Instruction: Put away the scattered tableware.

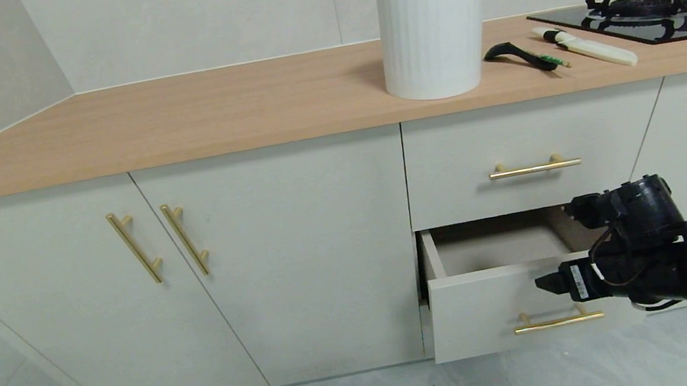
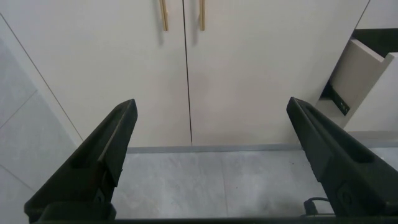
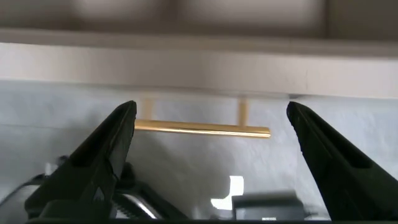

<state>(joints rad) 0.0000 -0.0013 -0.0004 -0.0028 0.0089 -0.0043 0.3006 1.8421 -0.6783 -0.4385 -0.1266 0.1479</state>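
On the wooden counter [image 1: 170, 123], beside the white ribbed vase [image 1: 429, 16], the tableware is lying near the stove [image 1: 664, 12] — a black-handled utensil [image 1: 517, 54] and a white knife [image 1: 594, 50], side by side. Below, the lower drawer [image 1: 470, 310] is standing partly open; the right gripper [image 1: 544, 283] is hovering at its front, just above the gold handle [image 1: 559, 322], claw spread wide. The left gripper [image 2: 210, 106] — also gaping wide — is facing the cabinet doors [image 2: 186, 68].

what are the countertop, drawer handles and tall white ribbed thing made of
Tan countertop: wood or wood-look laminate, matte, fine grain lines. Gold bar drawer handles: metal, brass-like sheen. Tall white ribbed cylinder: perhaps ceramic or plastic; smooth matte flutes.
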